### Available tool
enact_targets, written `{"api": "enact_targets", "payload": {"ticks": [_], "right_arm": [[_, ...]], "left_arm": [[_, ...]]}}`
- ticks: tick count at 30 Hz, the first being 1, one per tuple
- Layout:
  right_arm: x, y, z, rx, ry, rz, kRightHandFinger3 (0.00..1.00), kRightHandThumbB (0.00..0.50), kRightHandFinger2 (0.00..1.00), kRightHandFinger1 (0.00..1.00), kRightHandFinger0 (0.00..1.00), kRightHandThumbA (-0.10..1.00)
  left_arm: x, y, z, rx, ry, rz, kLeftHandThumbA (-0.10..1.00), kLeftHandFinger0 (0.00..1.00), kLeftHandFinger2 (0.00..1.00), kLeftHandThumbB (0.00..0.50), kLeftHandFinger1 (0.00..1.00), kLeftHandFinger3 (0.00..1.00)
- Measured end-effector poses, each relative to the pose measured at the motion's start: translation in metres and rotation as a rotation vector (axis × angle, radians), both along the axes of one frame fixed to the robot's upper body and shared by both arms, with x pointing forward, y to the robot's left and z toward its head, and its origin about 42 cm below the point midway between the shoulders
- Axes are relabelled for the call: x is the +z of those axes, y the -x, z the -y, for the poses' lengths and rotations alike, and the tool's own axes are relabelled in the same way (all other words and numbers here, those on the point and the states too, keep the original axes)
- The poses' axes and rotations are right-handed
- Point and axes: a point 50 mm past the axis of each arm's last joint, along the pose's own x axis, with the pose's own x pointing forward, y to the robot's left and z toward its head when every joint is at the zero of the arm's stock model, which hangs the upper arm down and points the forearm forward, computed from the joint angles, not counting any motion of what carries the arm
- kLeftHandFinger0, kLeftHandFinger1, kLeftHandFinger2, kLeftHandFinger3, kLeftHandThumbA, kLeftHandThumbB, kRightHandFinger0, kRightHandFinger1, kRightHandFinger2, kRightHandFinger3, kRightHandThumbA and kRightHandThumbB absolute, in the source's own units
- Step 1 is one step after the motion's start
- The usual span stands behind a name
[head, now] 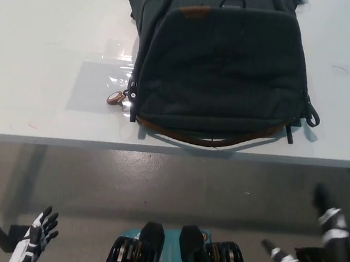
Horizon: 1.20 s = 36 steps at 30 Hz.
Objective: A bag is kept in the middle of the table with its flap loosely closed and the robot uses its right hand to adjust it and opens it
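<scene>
Bag point(222, 67) lies flat, brown-trimmed bottom edge toward robot.

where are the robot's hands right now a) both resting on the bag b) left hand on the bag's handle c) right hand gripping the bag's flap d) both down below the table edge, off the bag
d: the white left hand hangs at the lower left and the black right hand at the lower right with fingers spread, both below the table edge and clear of the bag.
</scene>
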Motion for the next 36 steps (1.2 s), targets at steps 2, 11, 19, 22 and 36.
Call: {"api": "enact_targets", "payload": {"ticks": [2, 11, 19, 22, 36], "right_arm": [[0.019, 0.0, 0.008, -0.013, 0.021, 0.066, 1.0, 0.46, 1.0, 1.0, 1.0, 1.0], [0.113, -0.053, 0.036, -0.05, 0.166, 0.309, 1.0, 0.5, 1.0, 1.0, 1.0, 1.0], [0.174, -0.103, 0.03, -0.032, 0.19, 0.349, 1.0, 0.414, 1.0, 1.0, 1.0, 1.0], [0.186, -0.121, 0.028, -0.019, 0.176, 0.309, 1.0, 0.426, 1.0, 1.0, 1.0, 1.0], [0.21, -0.255, 0.01, 0.154, 0.159, -0.064, 1.0, 0.435, 1.0, 1.0, 1.0, 1.0]], "left_arm": [[-0.002, 0.004, 0.0, 0.001, 0.001, -0.006, 1.0, 1.0, 1.0, 0.5, 1.0, 1.0], [-0.005, 0.014, 0.0, 0.002, -0.001, -0.009, 1.0, 1.0, 1.0, 0.5, 1.0, 1.0], [-0.006, 0.014, 0.0, 0.0, 0.0, -0.012, 1.0, 1.0, 1.0, 0.5, 1.0, 1.0], [-0.006, 0.015, 0.0, 0.001, 0.0, -0.015, 1.0, 1.0, 1.0, 0.5, 1.0, 1.0], [-0.012, 0.031, -0.004, 0.007, 0.0, -0.039, 1.0, 1.0, 1.0, 0.5, 1.0, 1.0]]}}
